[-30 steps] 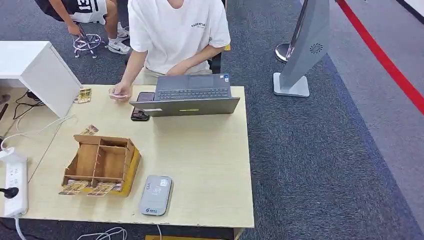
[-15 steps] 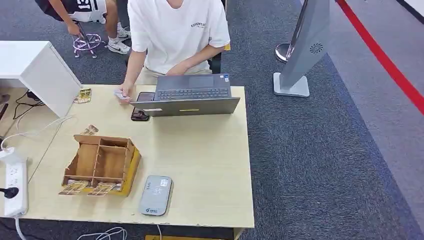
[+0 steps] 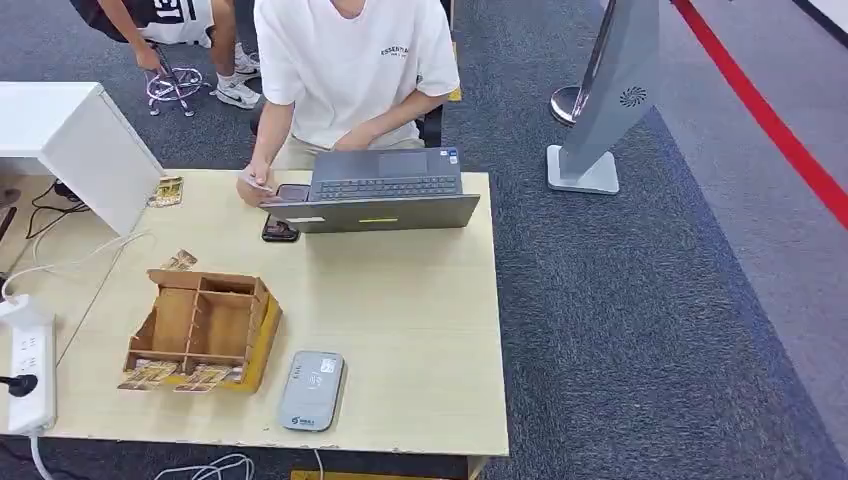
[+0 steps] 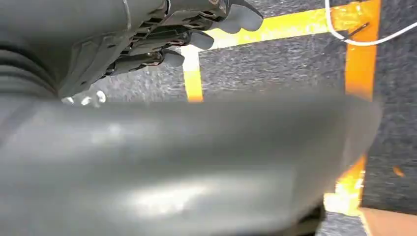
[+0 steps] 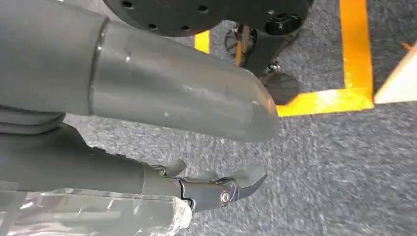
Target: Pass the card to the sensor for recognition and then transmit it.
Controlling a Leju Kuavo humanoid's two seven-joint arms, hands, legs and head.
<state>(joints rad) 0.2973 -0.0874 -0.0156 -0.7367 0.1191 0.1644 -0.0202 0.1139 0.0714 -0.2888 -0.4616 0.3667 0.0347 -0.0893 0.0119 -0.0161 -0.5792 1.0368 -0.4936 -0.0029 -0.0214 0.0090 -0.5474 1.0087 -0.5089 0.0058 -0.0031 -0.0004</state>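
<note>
The left hand (image 4: 196, 29) and right hand (image 5: 216, 189) are seen in the wrist views hanging over grey carpet, fingers loosely apart and nothing held. In the head view, cards (image 3: 175, 377) lie at the near edge of the wooden box (image 3: 205, 325), lower left of the frame, long axes running left-right; the grey sensor (image 3: 311, 390) lies just to their right. The left arm is judged nearer. Bare table (image 3: 420, 330) offers open room right of the sensor.
</note>
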